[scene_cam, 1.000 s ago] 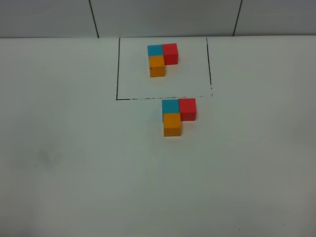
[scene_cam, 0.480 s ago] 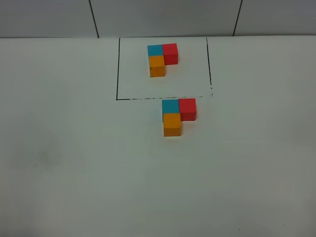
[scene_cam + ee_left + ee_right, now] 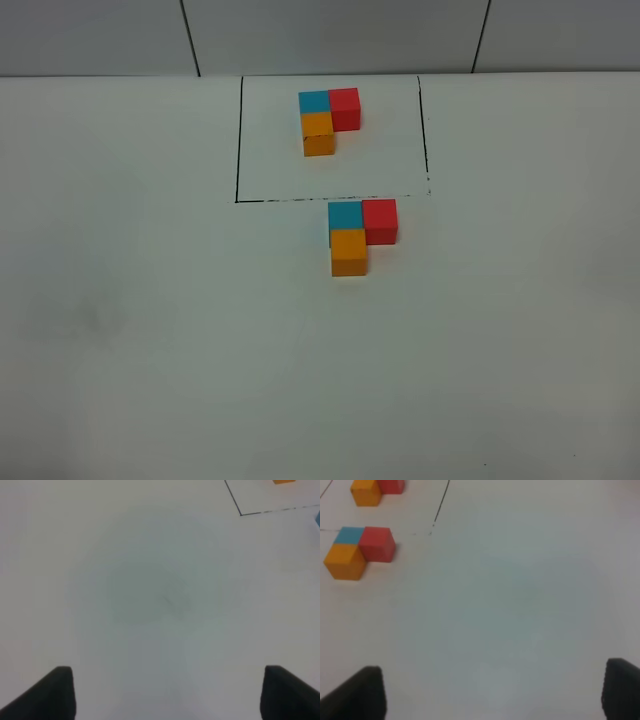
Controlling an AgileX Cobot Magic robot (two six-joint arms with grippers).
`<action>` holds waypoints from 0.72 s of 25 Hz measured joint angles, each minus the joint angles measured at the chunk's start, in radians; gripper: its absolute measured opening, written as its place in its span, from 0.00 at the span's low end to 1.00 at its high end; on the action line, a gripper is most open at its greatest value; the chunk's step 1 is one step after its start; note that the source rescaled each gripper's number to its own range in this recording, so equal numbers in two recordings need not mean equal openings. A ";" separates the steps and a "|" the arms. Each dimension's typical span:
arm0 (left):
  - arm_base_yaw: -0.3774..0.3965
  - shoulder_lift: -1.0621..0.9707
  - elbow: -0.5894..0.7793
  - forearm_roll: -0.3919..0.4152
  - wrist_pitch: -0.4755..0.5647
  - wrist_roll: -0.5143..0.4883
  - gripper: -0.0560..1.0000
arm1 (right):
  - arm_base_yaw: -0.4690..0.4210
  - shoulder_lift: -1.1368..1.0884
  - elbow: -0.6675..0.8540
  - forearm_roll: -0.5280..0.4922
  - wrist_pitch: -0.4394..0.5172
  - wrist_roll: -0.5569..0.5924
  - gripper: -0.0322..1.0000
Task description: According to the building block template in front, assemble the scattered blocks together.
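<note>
Blocks of three colours are seen gathered into an L on the white table, just near of the black-lined rectangle. The teal block is set at the far left of the cluster, the red block is pressed against its right side, and the orange block is pressed against its near side. The same L is shown by the template inside the rectangle: a blue cube with a red one on its right and an orange one on its near side, placed toward the far edge of the frame.

Neither arm is seen from the high camera. The left gripper is held over bare table well to the left of the blocks; its two dark fingertips are spread wide apart and nothing is held between them. Only a corner of the rectangle, a sliver of orange and a sliver of teal are caught at the edge of that wrist view. The right gripper is likewise held with its fingertips wide apart and nothing between them, over bare table well to the right of the cluster, which is seen whole in that wrist view with the red block nearest the gripper.

Between each gripper and the blocks only plain table is seen. The surface is white and matte, with faint grey smudges. Beyond its far edge a pale wall is seen, crossed by two thin dark seams.
</note>
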 joint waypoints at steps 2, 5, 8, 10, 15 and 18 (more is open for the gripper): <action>0.000 0.000 0.000 0.000 0.000 0.000 0.77 | 0.001 0.000 0.000 0.000 0.000 0.000 0.76; 0.000 0.000 0.000 0.000 0.000 0.000 0.77 | 0.001 0.000 0.000 0.000 0.000 0.000 0.75; 0.000 0.000 0.000 0.000 0.000 0.000 0.77 | 0.001 0.000 0.000 0.000 0.000 0.000 0.75; 0.000 0.000 0.000 0.000 0.000 0.000 0.77 | 0.001 0.000 0.000 0.000 0.000 0.000 0.75; 0.000 0.000 0.000 0.000 0.000 0.000 0.77 | 0.001 0.000 0.000 0.000 0.000 0.001 0.75; 0.000 0.000 0.000 0.000 0.000 0.000 0.77 | 0.001 0.000 0.000 0.000 0.000 0.002 0.75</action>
